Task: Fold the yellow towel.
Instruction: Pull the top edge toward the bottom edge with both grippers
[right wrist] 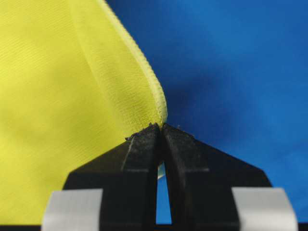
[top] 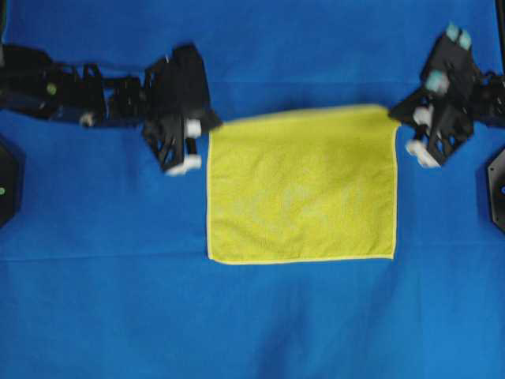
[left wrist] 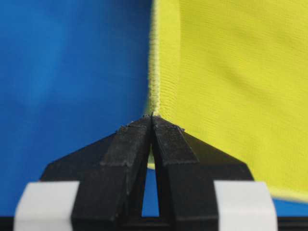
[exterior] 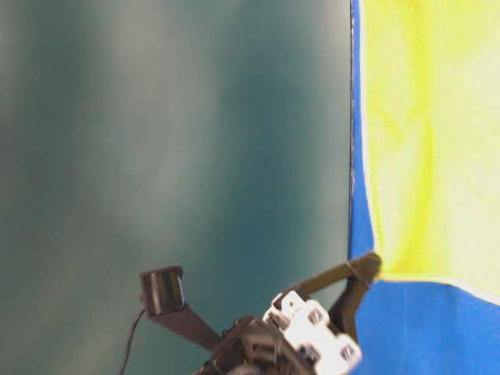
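I see the big blue cloth (top: 102, 316) covering the whole table. On it, near the middle, lies the square yellow-green fuzzy towel (top: 304, 189). My left gripper (left wrist: 153, 119) has its jaws pressed tight on the towel's far left corner. My right gripper (right wrist: 161, 126) pinches the far right corner the same way. I think I should lift both corners evenly, then bring them over to the near edge so the hems line up.
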